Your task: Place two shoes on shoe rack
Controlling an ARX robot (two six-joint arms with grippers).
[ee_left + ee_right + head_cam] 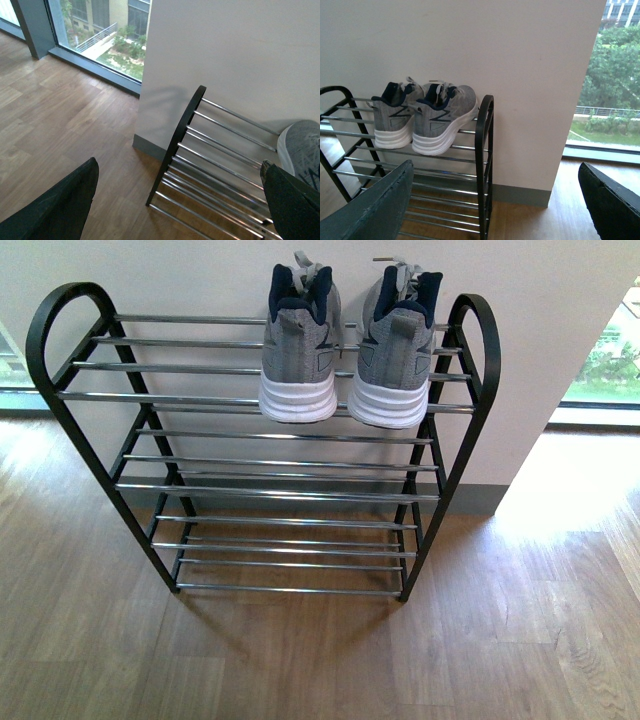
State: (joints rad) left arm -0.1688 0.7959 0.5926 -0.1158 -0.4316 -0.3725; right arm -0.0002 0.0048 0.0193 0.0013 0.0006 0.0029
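Observation:
Two grey knit shoes with white soles and navy lining, one (pixel 300 350) beside the other (pixel 395 360), stand heels outward on the top shelf of the shoe rack (pixel 280 493), towards its right end. The rack has a black frame and chrome rods; its lower shelves hold nothing. Neither arm shows in the front view. My left gripper (pixel 179 170) is open above the rack's left end (pixel 175 145), with a shoe's toe (pixel 302 150) at the picture's edge. My right gripper (pixel 495 172) is open beside the rack's right end (pixel 484 150), and both shoes (pixel 392 120) (pixel 442 117) show beyond it.
The rack stands on a wooden floor (pixel 500 640) against a white wall (pixel 200 270) with a grey skirting board (pixel 480 500). Floor-level windows (pixel 100 35) (pixel 610 100) flank the wall on both sides.

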